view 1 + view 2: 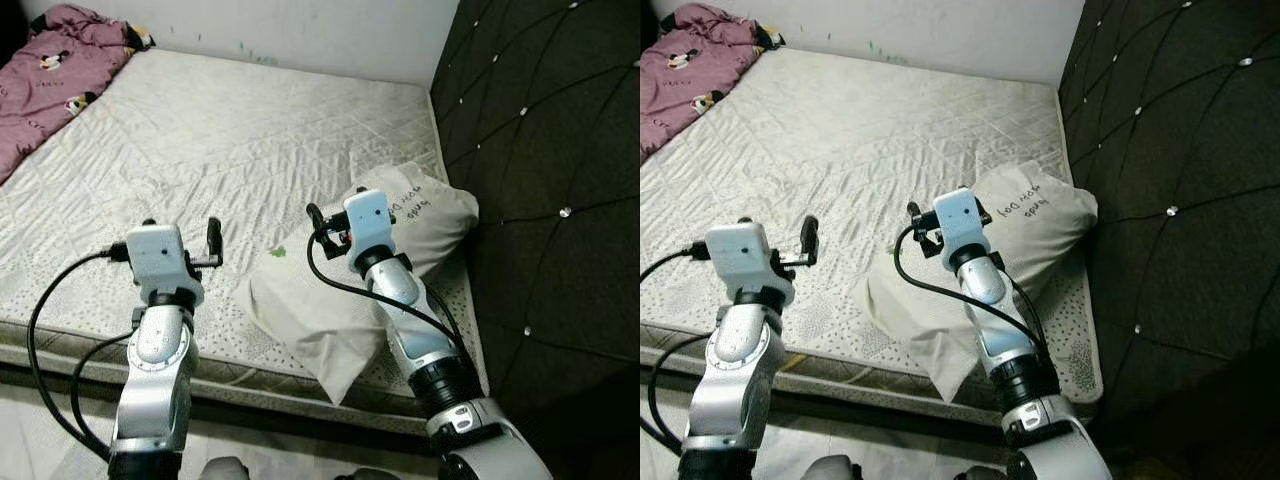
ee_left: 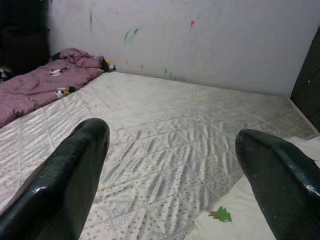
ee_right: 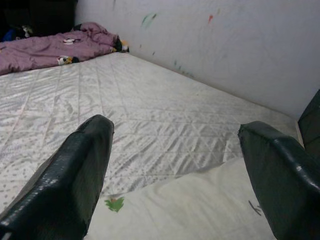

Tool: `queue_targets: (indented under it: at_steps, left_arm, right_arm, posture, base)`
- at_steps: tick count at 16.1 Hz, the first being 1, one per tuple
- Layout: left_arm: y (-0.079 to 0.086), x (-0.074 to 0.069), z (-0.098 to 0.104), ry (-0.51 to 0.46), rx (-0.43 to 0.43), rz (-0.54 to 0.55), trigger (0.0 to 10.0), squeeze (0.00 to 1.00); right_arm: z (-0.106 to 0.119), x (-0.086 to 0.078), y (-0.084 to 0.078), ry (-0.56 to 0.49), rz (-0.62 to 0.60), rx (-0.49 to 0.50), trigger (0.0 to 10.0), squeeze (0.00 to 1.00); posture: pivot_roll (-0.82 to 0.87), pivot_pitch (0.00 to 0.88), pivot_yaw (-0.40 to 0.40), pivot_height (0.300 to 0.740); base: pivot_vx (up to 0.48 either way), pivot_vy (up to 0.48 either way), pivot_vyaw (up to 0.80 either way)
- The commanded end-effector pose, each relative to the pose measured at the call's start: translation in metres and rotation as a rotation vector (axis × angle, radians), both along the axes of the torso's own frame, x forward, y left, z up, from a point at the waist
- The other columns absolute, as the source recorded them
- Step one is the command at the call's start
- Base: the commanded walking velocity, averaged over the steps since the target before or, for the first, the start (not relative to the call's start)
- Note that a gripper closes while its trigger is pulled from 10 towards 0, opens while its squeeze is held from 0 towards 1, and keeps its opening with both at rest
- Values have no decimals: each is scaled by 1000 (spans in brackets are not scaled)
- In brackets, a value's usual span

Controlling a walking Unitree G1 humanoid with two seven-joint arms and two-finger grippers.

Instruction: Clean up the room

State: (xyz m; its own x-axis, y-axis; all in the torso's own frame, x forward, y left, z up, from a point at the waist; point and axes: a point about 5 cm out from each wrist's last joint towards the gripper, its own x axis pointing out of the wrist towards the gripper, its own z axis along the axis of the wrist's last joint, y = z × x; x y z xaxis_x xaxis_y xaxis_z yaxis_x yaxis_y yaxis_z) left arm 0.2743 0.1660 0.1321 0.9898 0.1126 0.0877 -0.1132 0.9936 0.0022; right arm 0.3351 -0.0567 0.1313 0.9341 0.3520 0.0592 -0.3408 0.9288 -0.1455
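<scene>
Pillow: a soft white pillow (image 1: 345, 290) is seen lying on the bed (image 1: 200, 150), right under the right gripper (image 1: 318, 228) and off to the right side of the left gripper (image 1: 213, 240).
Pillow place: it is tucked against the dark padded headboard (image 1: 550, 200), near the front edge of the bed, and it lies a bit crooked.
Right jaws: they are spread wide apart and nothing is held; they are kept high above the pillow.
Left jaws: they are spread wide apart too, and nothing is held; only bare bed is under them.
How it may feel: the pillow is thought to be light, squashy and floppy, so it will likely sag when it is lifted.
Where to grab: a pinch of cloth at the corner or along the edge below the right jaws is judged best, since the puffy middle may be too fat.
Care: no breaking is feared, but thin cloth may slip out.
Blanket: a pink blanket (image 1: 55, 70) is bunched far ahead of the left jaws.
</scene>
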Motion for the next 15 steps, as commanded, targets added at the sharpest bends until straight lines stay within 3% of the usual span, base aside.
queue_targets:
  at_steps: [1, 5, 9, 10, 15]
  left_arm:
    - [2, 1, -2, 16, 5, 9, 10000, 0]
    - [5, -7, -5, 2, -3, -3, 10000, 0]
    - [9, -11, -8, 7, -2, 25, 10000, 0]
    - [7, -10, -9, 10, 1, 6, 10000, 0]
    - [5, -15, -9, -9, 3, 12, 10000, 0]
  right_arm:
    - [2, 3, 0, 2, -4, -9, 10000, 0]
    - [-1, -1, -24, -9, -85, -26, 10000, 0]
    - [-5, -4, -46, 8, -162, 39, 10000, 0]
    - [-11, -3, -51, 58, -200, 41, 10000, 0]
    - [-16, -8, -54, 76, -232, 65, 10000, 0]
  posture:
    - [141, 0, -67, 740]
    - [115, 0, -37, 740]
    - [108, 0, -25, 740]
    - [108, 0, -24, 740]
    - [102, 0, -16, 740]
  base:
    - [0, 0, 0]
    - [0, 0, 0]
    - [0, 0, 0]
    - [0, 0, -769]
    - [0, 0, -780]
